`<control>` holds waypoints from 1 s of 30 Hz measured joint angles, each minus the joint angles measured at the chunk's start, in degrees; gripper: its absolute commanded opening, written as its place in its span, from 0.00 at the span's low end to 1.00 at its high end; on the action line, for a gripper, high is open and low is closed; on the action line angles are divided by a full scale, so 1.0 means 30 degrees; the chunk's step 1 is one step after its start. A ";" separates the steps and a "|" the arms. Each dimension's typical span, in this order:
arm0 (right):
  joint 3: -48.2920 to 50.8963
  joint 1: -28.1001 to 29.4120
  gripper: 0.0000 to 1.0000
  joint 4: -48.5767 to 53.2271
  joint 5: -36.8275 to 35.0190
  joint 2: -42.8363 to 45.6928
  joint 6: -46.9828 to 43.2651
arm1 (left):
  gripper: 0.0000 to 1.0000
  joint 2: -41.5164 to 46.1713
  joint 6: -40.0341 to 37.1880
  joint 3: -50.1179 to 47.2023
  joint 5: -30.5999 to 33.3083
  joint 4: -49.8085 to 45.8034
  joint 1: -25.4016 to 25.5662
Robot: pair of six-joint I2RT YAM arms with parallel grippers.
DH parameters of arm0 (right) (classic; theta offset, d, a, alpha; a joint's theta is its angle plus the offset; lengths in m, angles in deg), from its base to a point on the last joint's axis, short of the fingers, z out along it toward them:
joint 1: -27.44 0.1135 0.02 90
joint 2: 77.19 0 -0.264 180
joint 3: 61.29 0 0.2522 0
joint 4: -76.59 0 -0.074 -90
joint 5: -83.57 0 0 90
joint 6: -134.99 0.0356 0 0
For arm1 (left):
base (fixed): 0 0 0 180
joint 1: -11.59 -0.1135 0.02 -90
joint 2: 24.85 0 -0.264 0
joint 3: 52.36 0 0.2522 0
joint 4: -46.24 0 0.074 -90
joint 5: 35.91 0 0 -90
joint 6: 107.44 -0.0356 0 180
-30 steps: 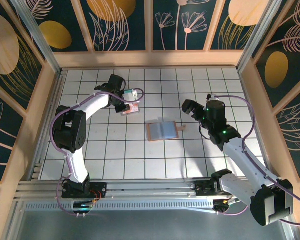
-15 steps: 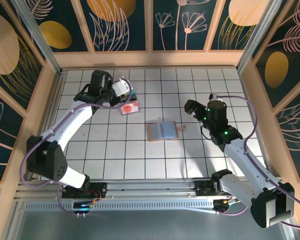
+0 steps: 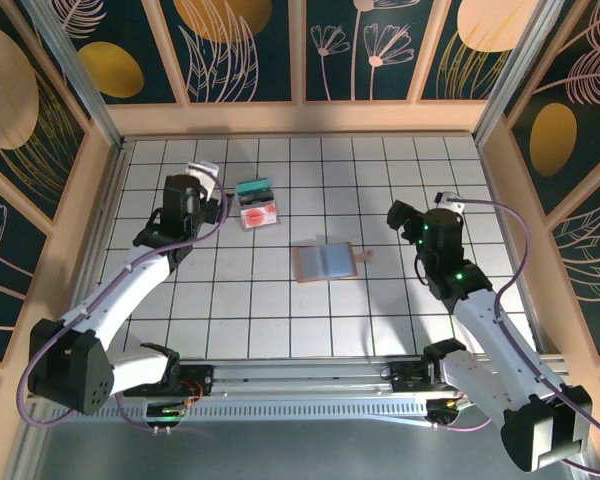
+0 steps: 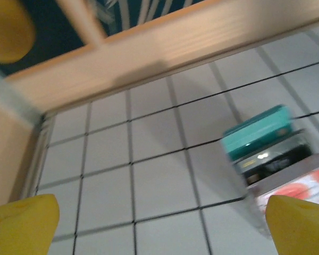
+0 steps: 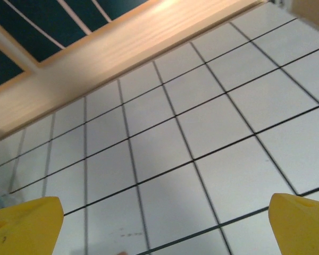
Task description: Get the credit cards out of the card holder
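Observation:
The card holder (image 3: 326, 262) lies open and flat mid-table, grey-blue inside with a tan border. I cannot make out credit cards in it from above. Up and left of it sits a small clear box (image 3: 258, 207) with flat teal and red pieces; whether these are credit cards I cannot tell. In the left wrist view the box (image 4: 271, 154) is at the right edge. My left gripper (image 3: 198, 185) is open and empty just left of the box, its yellow fingertips (image 4: 21, 223) wide apart. My right gripper (image 3: 398, 214) hangs open and empty to the right of the holder, yellow fingertips (image 5: 303, 220) spread over bare tiles.
The white tiled floor (image 3: 280, 310) is ringed by a wooden rim (image 3: 300, 118) with dark patterned walls. The back wall's wooden base (image 4: 202, 37) is close ahead of the left gripper. A small tan tab (image 3: 366, 256) lies by the holder's right edge.
The left gripper has opened and drawn back to the left, away from the clear box, its arm swinging toward the left wall. The right gripper shifted slightly right, still open.

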State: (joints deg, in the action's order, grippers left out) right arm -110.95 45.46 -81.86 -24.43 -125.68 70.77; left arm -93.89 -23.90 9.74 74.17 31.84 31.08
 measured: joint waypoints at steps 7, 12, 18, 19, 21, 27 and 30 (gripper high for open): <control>0.2098 -0.0605 0.99 -0.1668 -0.1071 0.0328 -0.1545 | 0.99 0.1698 0.3585 -0.3927 0.3417 0.2004 -0.1479; 0.4284 -0.1027 0.99 -0.4189 -0.1450 0.1122 -0.3381 | 0.99 0.3133 0.4991 -0.7031 0.3956 0.4444 -0.3927; 0.6149 -0.1792 0.99 -0.7446 -0.1705 0.1421 -0.5100 | 0.99 0.3461 0.4758 -0.9479 0.3869 0.9063 -0.4554; 0.6390 -0.1938 0.99 -0.7949 -0.1705 0.1421 -0.5326 | 0.99 0.3395 0.4641 -0.9748 0.3759 0.9683 -0.4583; 0.6951 -0.2317 0.99 -0.9143 -0.1676 0.1421 -0.5763 | 0.99 0.2965 0.4233 -1.0382 0.3381 1.1453 -0.4597; 0.8342 -0.3599 0.99 -1.1759 -0.1042 0.1552 -0.6499 | 0.99 0.0809 0.3177 -1.1213 0.2047 1.5030 -0.4641; 0.8765 -0.3956 0.99 -1.2699 -0.0627 0.1661 -0.6513 | 0.99 -0.0095 0.2798 -1.1708 0.1341 1.6874 -0.4641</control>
State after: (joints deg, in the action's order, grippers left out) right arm -84.65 33.59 -119.96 -26.31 -120.70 51.23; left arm -94.17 -15.51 -25.39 78.19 82.46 17.15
